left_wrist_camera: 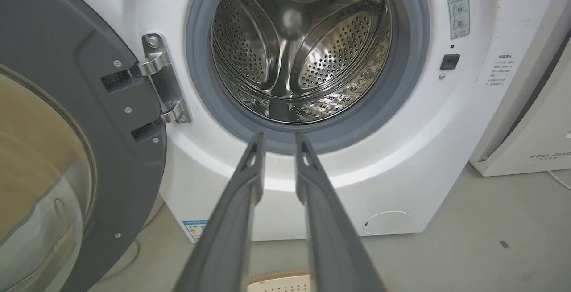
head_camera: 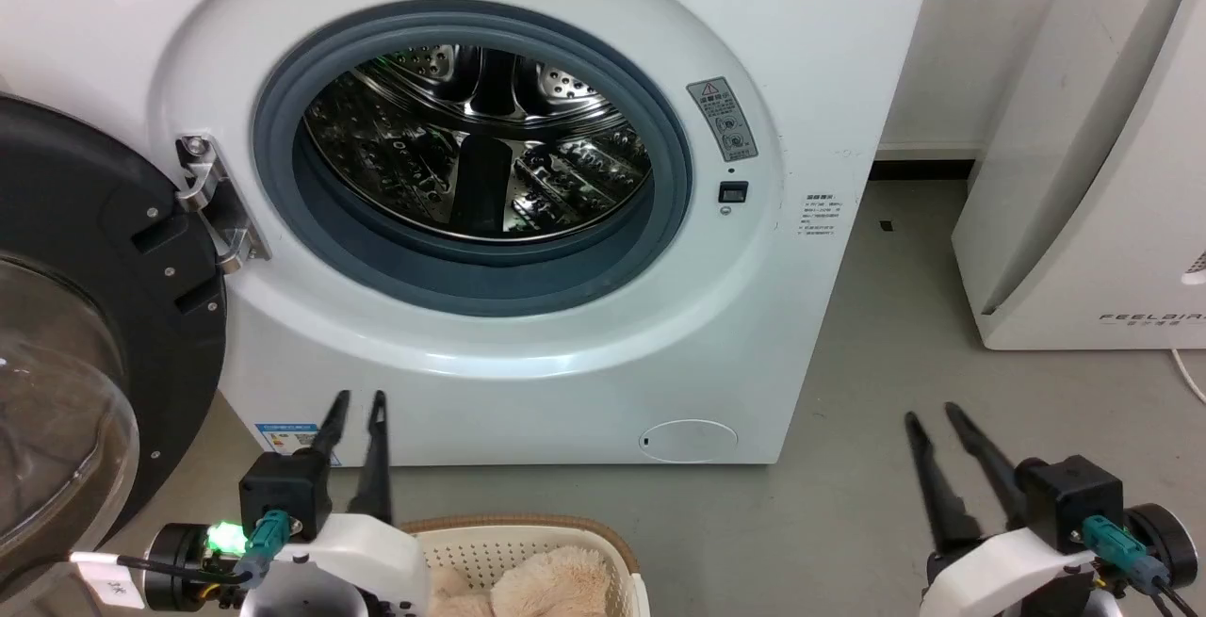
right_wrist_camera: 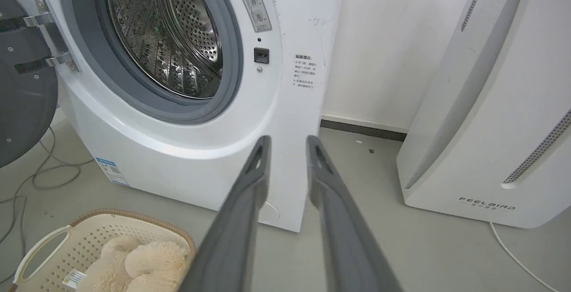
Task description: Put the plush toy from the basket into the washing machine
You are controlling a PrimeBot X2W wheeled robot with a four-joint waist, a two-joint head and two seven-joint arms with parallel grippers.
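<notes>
The washing machine [head_camera: 584,221] stands in front of me, its steel drum [head_camera: 480,151] bare behind the grey-blue gasket, and its black-framed door [head_camera: 85,316] swung open to the left. On the floor below it sits the cream basket [right_wrist_camera: 84,243] with a brown rim, and the fluffy beige plush toy [right_wrist_camera: 142,267] lies inside it. The toy [head_camera: 551,584] peeks in at the head view's bottom edge. My left gripper [head_camera: 356,400] hovers open above the basket's left side, holding nothing. My right gripper [head_camera: 931,414] is open too, off to the right over bare floor.
A white slanted appliance [head_camera: 1093,174] marked FEELBAIRD stands at the right, with a white cord [right_wrist_camera: 513,252] trailing on the floor. Grey cables [right_wrist_camera: 44,171] lie on the floor under the open door. Grey floor [head_camera: 895,353] stretches between the washer and that appliance.
</notes>
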